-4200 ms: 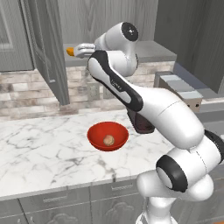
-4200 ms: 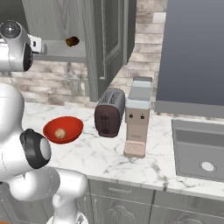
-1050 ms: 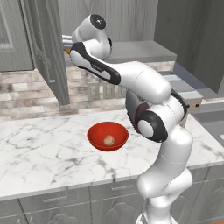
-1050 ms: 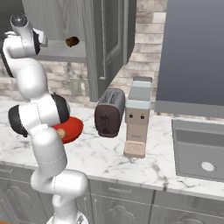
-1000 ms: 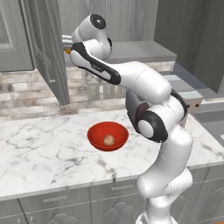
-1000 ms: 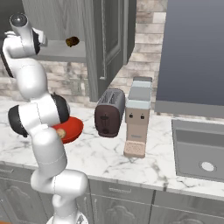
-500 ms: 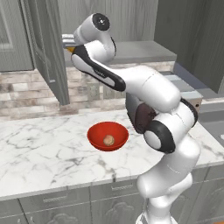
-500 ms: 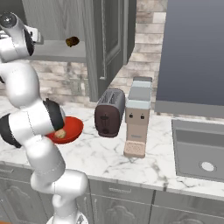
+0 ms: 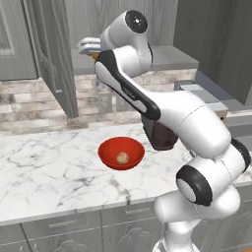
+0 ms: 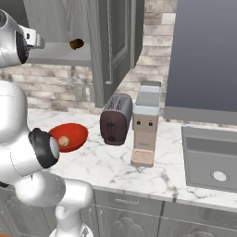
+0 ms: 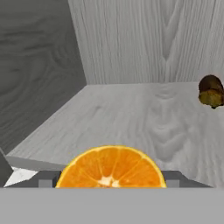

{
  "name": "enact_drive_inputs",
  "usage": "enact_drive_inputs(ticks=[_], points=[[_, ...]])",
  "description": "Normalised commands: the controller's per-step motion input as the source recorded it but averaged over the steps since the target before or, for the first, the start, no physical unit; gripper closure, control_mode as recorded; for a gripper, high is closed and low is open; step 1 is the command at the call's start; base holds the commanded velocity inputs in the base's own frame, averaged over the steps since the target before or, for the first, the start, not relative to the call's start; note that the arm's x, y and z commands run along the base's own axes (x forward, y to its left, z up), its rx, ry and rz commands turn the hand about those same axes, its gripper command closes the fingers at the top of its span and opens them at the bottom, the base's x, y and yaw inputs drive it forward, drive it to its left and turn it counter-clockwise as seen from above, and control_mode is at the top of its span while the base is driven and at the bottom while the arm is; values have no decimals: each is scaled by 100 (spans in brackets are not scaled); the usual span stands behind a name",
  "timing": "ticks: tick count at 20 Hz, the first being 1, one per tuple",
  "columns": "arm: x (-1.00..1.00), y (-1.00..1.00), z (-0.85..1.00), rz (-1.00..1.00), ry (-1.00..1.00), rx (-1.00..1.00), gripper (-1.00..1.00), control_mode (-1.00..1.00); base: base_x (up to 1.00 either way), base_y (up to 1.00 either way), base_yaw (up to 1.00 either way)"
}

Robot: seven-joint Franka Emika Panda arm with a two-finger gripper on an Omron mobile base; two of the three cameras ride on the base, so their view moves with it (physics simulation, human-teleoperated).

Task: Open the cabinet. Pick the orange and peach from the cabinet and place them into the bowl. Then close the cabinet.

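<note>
Cabinet (image 9: 49,54) doors open. Gripper (image 9: 88,46) is up at the grey shelf (image 10: 60,54); the orange (image 11: 110,167) sits right at its tip in the hand view, cut face toward the camera, at the shelf's front edge. Fingertips are visible there, one on each side of it, but I can't tell whether the jaws are closed on it or just around it. Orange is probably light, firm and smooth-skinned; grip across the widest part with moderate force, or it could roll or squirt out. Bowl (image 9: 106,152) is on the marble counter (image 9: 44,167) below, peach (image 9: 122,157) already inside. Dark brown-and-yellow object (image 11: 211,91) further right on the shelf, well apart from the orange.
</note>
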Motion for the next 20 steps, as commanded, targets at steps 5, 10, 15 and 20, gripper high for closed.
enact_drive_inputs(ticks=[5, 10, 15, 20], points=[[-93, -51, 0, 0, 1, 0, 100, -100, 0, 0, 0], [-83, -44, 0, 0, 11, 0, 100, -100, 0, 0, 0], [-65, -36, -6, 0, 15, -2, 100, -100, 0, 0, 0], [-37, -14, -40, 0, 10, -8, 100, -100, 0, 0, 0]])
